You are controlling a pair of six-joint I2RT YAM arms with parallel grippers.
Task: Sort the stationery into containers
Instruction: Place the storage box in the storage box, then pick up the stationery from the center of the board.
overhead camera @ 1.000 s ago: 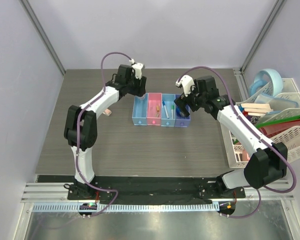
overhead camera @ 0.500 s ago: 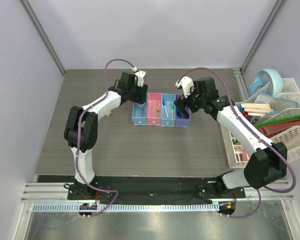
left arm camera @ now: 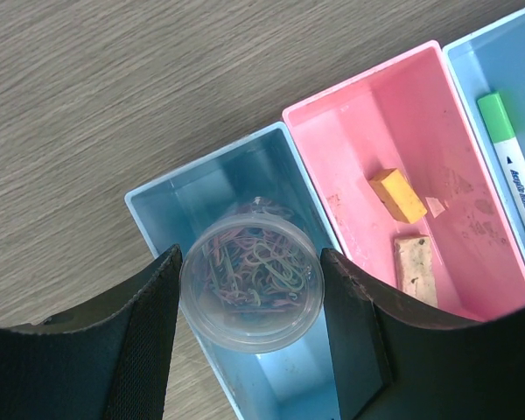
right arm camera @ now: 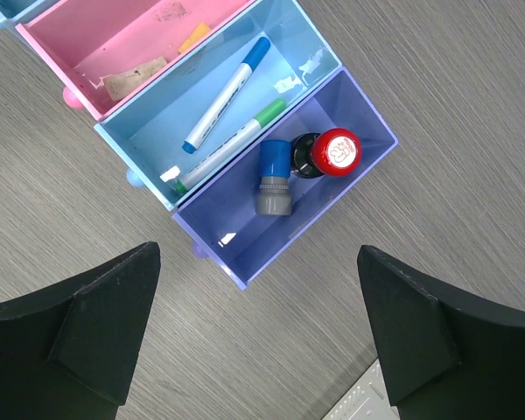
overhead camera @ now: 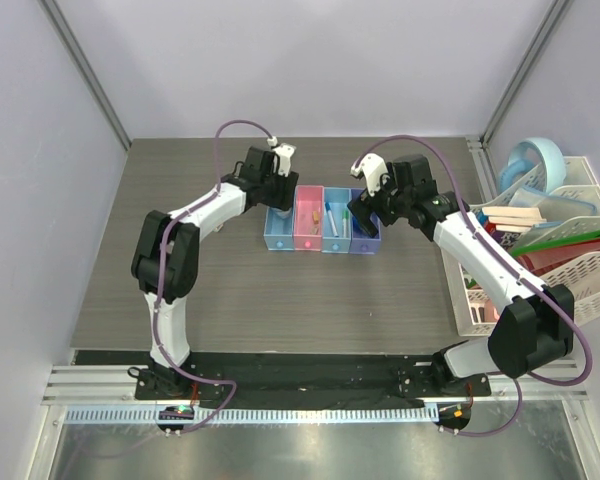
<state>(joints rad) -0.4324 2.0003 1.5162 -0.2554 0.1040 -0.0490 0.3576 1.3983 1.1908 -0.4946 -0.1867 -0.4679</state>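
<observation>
Left wrist view alone shows left gripper (left arm camera: 249,271) clamping clear roll (left arm camera: 251,289) over leftmost bin (left arm camera: 236,179), arm lowered since; right gripper (right arm camera: 255,254) wide, empty.

A clear round tub (left arm camera: 251,282) of coloured clips, upright, over the first light-blue bin (left arm camera: 201,179) — two pens (right arm camera: 226,96) lie in the third bin (right arm camera: 149,122).

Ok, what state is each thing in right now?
Left gripper, shut on tub.
Tub, held over the left bin.
Right gripper, open, empty.
Pens, capped, lying in the third bin.
Red-topped item, in the dark bin.
Pink bin, holds two blocks.
</observation>
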